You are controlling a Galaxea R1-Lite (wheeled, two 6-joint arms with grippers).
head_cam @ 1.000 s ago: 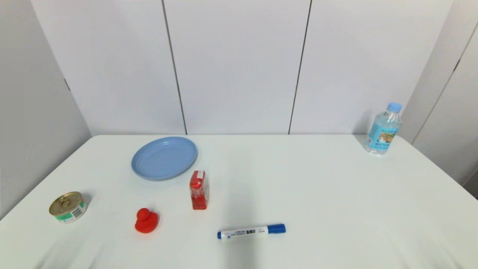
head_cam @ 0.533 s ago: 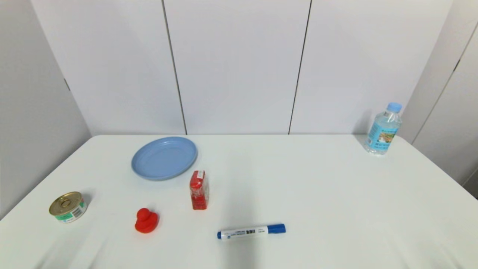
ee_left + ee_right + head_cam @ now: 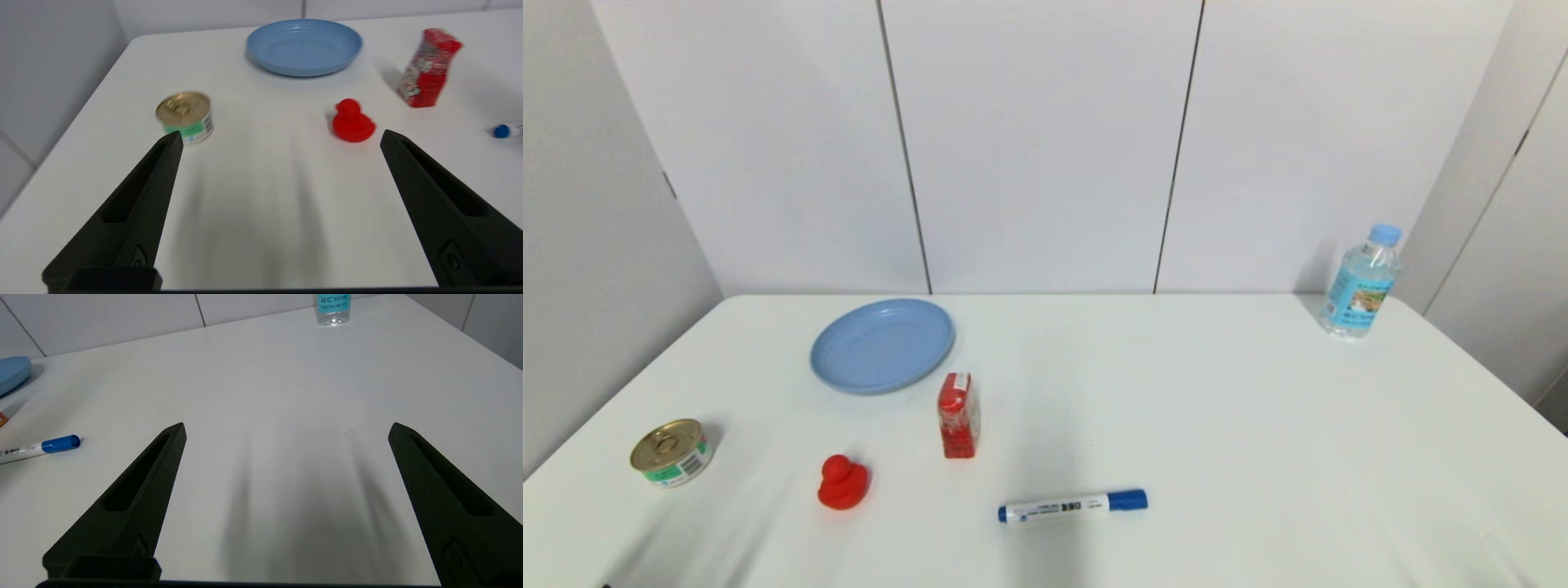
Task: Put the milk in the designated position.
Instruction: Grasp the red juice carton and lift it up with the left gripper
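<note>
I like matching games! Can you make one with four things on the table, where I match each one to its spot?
Things:
1. milk
2. water bottle
3. can
4. marker

Spots:
A. far right corner of the table
B. lying flat near the front, right of the duck
C. near the left edge
D. standing just in front of the blue plate's right side

Pairs: 1-D, 2-A, 3-C, 4-B
</note>
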